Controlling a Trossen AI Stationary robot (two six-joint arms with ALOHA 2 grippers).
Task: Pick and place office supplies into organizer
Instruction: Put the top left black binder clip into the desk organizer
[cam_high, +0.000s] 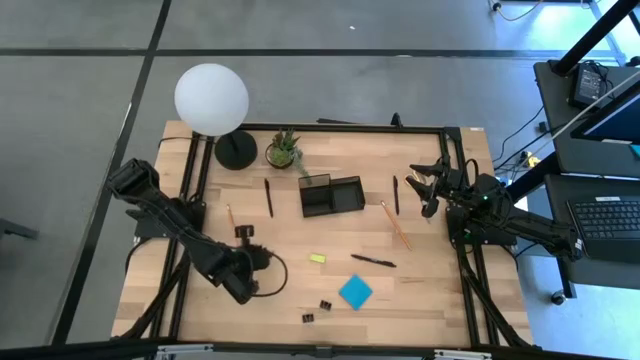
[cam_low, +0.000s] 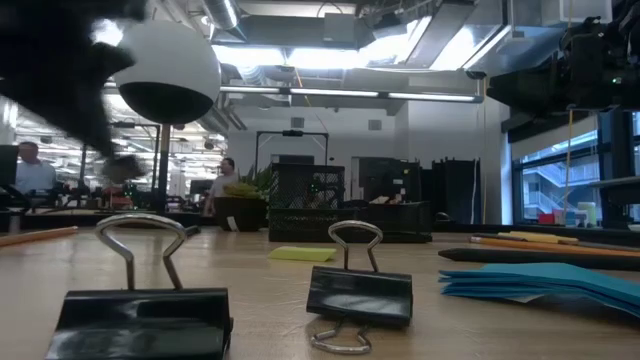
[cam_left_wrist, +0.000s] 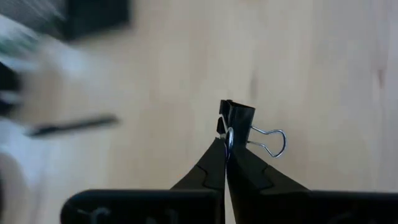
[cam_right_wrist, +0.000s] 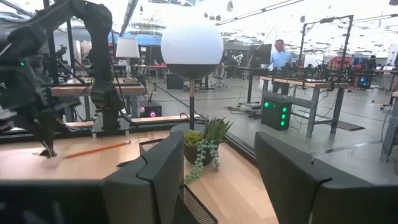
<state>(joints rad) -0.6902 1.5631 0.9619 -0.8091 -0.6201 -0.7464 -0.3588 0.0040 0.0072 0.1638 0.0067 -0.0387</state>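
In the left wrist view the pen (cam_left_wrist: 73, 125) and the black organizer (cam_left_wrist: 96, 15) are smeared by blur — the organizer is also cut by the picture's edge. In the low view the nearest binder clip (cam_low: 145, 300) runs off the bottom edge, and the blue sticky-note pad (cam_low: 545, 284) off the right — the left arm (cam_low: 60, 70) is only a dark blur.

White globe lamp (cam_high: 211, 98) on round black base (cam_high: 235, 151), small potted plant (cam_high: 283, 151) just beside it, wooden table (cam_high: 420, 300)

Honestly can't make out any readable text, labels, brands or numbers on anything here, on the desk or beyond it.
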